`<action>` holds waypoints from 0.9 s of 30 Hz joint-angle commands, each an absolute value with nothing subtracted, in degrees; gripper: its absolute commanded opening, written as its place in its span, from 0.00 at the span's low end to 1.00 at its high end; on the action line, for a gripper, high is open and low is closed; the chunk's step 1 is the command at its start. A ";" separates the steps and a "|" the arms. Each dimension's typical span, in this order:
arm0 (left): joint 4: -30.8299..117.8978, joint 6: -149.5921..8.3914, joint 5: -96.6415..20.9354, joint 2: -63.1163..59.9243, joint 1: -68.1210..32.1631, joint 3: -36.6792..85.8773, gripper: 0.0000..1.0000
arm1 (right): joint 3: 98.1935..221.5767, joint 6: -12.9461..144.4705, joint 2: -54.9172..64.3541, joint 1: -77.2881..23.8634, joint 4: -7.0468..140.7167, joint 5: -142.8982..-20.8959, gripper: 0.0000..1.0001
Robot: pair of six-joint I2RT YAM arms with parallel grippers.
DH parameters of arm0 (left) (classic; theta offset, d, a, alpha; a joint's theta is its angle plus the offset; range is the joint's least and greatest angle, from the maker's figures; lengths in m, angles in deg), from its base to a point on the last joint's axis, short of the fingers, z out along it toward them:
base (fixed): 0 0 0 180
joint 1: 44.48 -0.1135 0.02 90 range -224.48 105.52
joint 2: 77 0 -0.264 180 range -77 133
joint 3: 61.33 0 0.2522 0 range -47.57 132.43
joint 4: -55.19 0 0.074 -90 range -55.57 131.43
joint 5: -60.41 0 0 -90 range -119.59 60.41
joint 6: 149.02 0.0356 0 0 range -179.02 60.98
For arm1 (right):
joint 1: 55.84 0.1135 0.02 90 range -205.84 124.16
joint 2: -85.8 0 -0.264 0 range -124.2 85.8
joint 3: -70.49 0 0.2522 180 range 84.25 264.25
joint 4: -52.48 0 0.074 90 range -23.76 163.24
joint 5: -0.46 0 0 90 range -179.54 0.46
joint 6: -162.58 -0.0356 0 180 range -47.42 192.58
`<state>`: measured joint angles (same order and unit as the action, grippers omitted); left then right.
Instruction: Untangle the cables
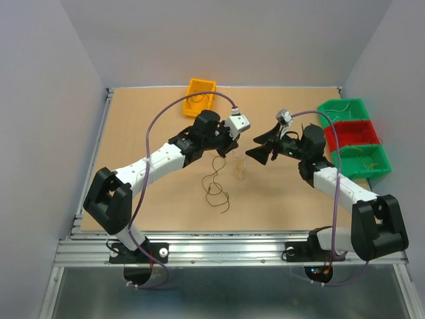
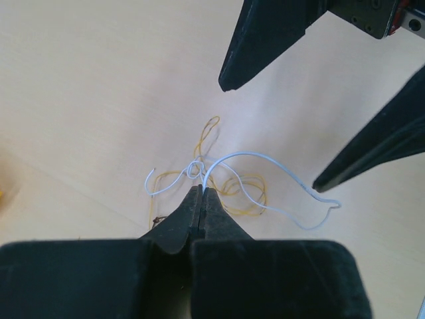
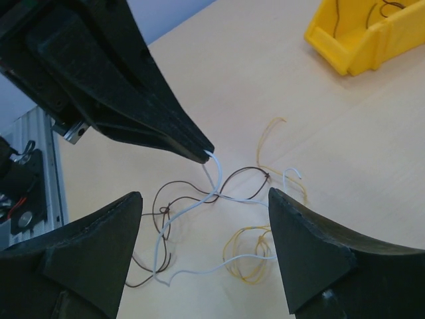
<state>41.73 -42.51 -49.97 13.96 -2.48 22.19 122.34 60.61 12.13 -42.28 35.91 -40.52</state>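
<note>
Left pincer (image 2: 201, 192), angled down, clamps whitish cable (image 2: 256, 155); right pincer (image 3: 204, 195) hovers agape

Two grippers (image 1: 234, 154) (image 1: 259, 147), four bins (image 1: 199, 84) (image 1: 340, 126) (image 1: 325, 106) (image 1: 345, 174) (one yellow, one red, two green) and cables (image 2: 252, 154) in three colours.

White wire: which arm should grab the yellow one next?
Right, likely. The left gripper is shut on the white wire; the right gripper hangs open over the yellow wire.

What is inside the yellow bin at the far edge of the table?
The yellow bin holds thin dark wires; its near wall hides the floor, so anything lying lower cannot be seen.
</note>
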 commanded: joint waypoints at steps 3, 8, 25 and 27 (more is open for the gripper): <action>41.52 -45.22 -53.23 9.13 -2.38 23.79 0.00 | 121.78 62.99 10.48 -40.90 30.03 -31.88 0.89; 39.06 -46.89 -57.44 8.60 -2.38 25.64 0.00 | 122.92 65.81 8.55 -38.27 29.94 -32.06 0.92; 37.21 -51.20 -63.25 0.69 -4.22 26.35 0.00 | 128.19 70.99 0.11 -31.67 30.20 -28.19 0.49; 37.30 -52.07 -64.39 0.61 -5.27 26.52 0.00 | 128.37 71.26 -0.16 -31.32 30.38 -27.84 0.38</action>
<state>36.79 -49.96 -61.60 2.70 -3.64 23.78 124.35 69.31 0.22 -32.07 32.74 -29.60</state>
